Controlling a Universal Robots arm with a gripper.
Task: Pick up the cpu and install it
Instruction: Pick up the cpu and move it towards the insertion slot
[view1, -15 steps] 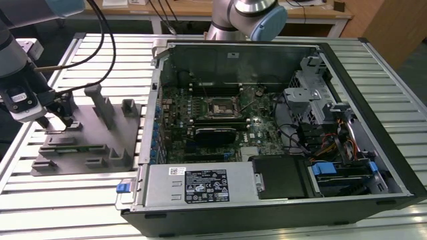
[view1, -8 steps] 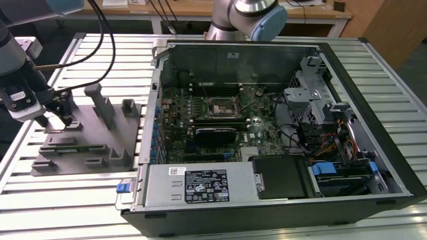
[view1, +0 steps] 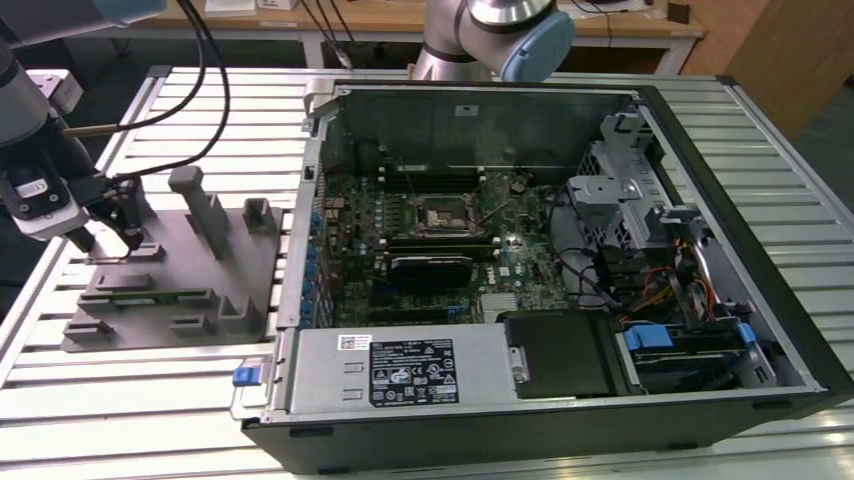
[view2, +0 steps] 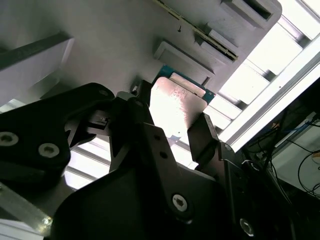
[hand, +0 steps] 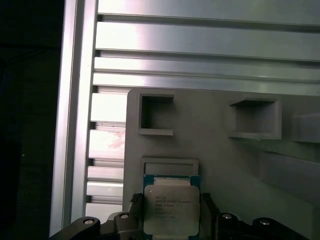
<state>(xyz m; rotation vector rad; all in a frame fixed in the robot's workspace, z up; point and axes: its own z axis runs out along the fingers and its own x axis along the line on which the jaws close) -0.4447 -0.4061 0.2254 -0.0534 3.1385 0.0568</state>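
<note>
**Gripper at the tray, jaws narrowed on the cpu**

The gripper (view1: 114, 240) hangs low over the grey tray (view1: 167, 270) on the slatted table (view1: 120, 410), toward the exterior view's left. In the first wrist view the cpu (hand: 171, 210) sits flat between the jaws, which press its two opposite edges, probably to keep it level. I cannot tell whether it has left the tray. The socket (view1: 441, 215) inside the open computer case (view1: 747, 200) stands well apart.

You'll see the cpu (hand: 171, 209) has a smooth silver metal top, glaring glossy in the second wrist view. The tray (hand: 215, 155) is matt grey plastic, the worktop (hand: 200, 50) ribbed shiny metal, and the end effector (view2: 172, 112) matt black.
</note>
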